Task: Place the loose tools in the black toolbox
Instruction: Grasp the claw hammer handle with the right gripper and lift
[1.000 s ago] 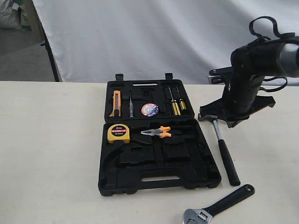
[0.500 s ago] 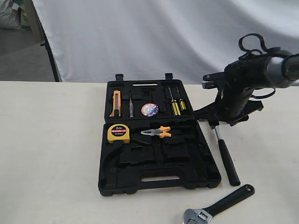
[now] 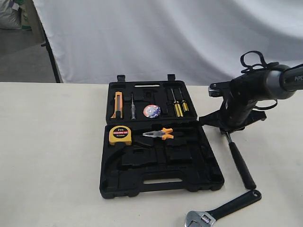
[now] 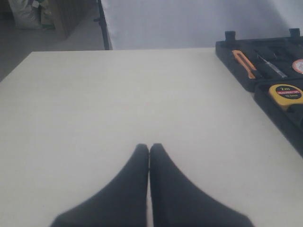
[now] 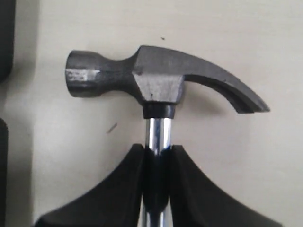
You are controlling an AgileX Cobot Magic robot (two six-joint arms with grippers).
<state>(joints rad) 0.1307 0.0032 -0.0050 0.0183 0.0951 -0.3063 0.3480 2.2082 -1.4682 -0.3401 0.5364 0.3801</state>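
One steel, black-handled hammer [image 5: 156, 80], on the desk [image 3: 52, 156] right of the black plastic toolbox [image 3: 161, 182], is gripped below its head by the right claw [image 5: 157, 150]; it should be lifted level.

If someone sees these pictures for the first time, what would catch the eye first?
The open black toolbox sits mid-table, with a yellow tape measure and orange-handled pliers bright in the half nearer the camera. On its right in the exterior view, the right gripper is shut on the hammer, on its steel shaft just below the head. A wrench lies loose in front.
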